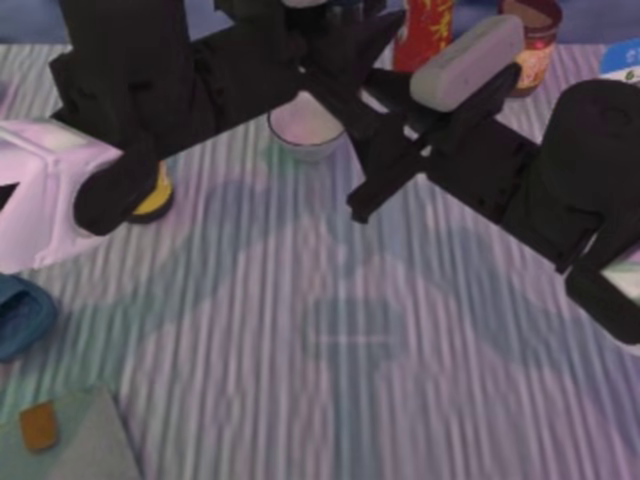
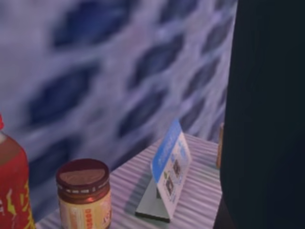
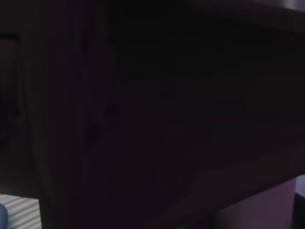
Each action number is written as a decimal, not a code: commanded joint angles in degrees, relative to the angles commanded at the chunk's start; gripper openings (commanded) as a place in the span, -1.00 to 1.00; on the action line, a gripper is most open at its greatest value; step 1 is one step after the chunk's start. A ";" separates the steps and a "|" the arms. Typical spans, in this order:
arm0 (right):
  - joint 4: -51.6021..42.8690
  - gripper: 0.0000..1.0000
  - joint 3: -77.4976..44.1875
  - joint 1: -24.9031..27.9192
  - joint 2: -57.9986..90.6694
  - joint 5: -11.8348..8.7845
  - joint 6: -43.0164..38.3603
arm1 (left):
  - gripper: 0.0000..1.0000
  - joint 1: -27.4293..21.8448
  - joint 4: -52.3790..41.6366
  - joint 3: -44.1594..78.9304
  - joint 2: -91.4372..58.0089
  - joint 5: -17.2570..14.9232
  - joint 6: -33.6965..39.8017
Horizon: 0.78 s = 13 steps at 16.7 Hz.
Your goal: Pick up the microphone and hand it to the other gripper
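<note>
The microphone is hidden: I cannot tell it apart from the black arm parts that crowd the back middle of the table in the top view. My left gripper [image 1: 350, 50] reaches in from the left at the back. My right gripper [image 1: 385, 150] comes in from the right, with a grey rounded bar [image 1: 468, 62] riding on its wrist. The two arms meet and overlap there. The left wrist view shows none of its own fingers, only a black mass [image 2: 267, 114] close by. The right wrist view is dark.
A small white bowl or cup sits just under the arms. A red bottle [image 1: 425, 30] [image 2: 12, 191], a brown-lidded jar [image 1: 530, 50] [image 2: 85, 195] and a blue-and-white card [image 1: 625, 60] [image 2: 170, 167] stand at the back right. At the left are my left arm's white shell [image 1: 40, 190] and a blue object [image 1: 20, 315].
</note>
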<state>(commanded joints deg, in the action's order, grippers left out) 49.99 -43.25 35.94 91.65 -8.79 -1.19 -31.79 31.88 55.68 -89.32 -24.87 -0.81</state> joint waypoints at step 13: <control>0.00 0.96 0.00 0.00 0.00 0.00 0.00 | -1.00 0.00 0.00 0.00 0.00 0.00 0.00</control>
<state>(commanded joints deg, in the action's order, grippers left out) 49.99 -43.25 35.94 91.65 -8.79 -1.19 -31.79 31.88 55.68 -89.32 -24.87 -0.81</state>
